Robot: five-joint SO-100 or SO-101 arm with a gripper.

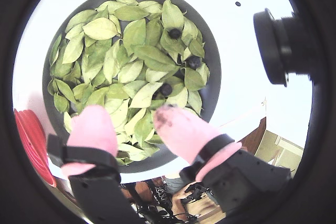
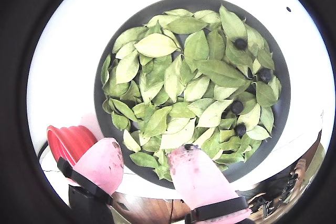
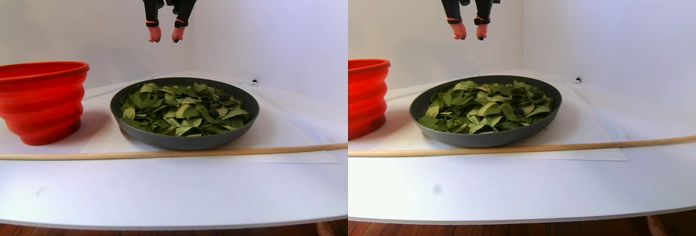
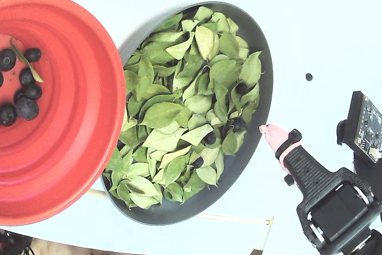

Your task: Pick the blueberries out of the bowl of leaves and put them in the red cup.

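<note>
bright, even light with soft shadows; both wrist views show fisheye bending and black vignetted corners.

Black plastic hand (image 2: 144,169), two pink-covered fingers (image 2: 197,179), black bands at finger bases.

Blueberries (image 1: 175,33) among leaves (image 1: 113,61), perhaps four.

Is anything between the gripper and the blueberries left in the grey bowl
Nothing visible. The open gripper hangs high over the wide dark grey bowl. Four small blue-black blueberries lie exposed among the small green oval leaves, though leaf edges crowd them.
</note>
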